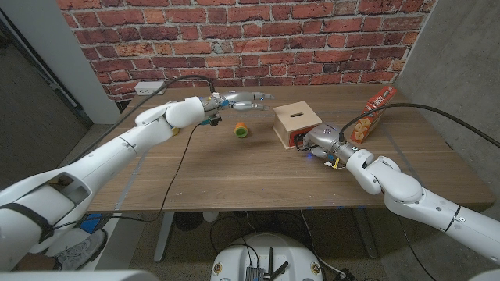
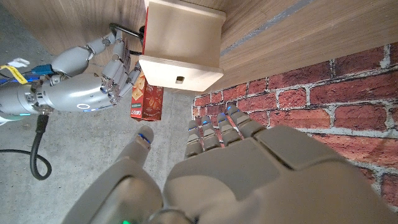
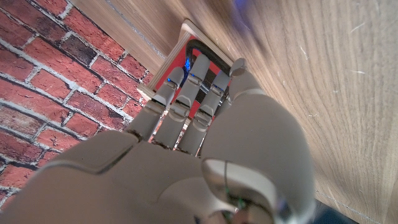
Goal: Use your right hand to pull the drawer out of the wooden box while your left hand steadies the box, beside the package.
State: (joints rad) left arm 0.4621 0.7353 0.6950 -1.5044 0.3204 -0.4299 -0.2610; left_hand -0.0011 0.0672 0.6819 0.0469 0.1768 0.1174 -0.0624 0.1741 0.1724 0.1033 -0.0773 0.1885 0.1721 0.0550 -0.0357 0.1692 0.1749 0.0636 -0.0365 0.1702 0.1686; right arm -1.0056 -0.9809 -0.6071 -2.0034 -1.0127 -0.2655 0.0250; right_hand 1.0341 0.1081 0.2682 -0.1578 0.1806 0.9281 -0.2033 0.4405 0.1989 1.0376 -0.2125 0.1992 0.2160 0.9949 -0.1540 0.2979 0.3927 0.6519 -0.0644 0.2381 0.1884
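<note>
Fingers (image 3: 186, 102) on drawer handle (image 3: 202, 51)

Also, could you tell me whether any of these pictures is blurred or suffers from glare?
Head view: evenly lit and sharp, with soft shadows under the box. Left wrist view: sharp on the box's pale top, the left hand close and slightly soft. Right wrist view: smeared near the drawer and table, with a blue glow; no strong glare.

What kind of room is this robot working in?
Likely a lab or workshop set up for robot testing: a brick-patterned backdrop wall, a plain wooden table with a few props such as a small wooden box, and a power strip with loose cables.
</note>
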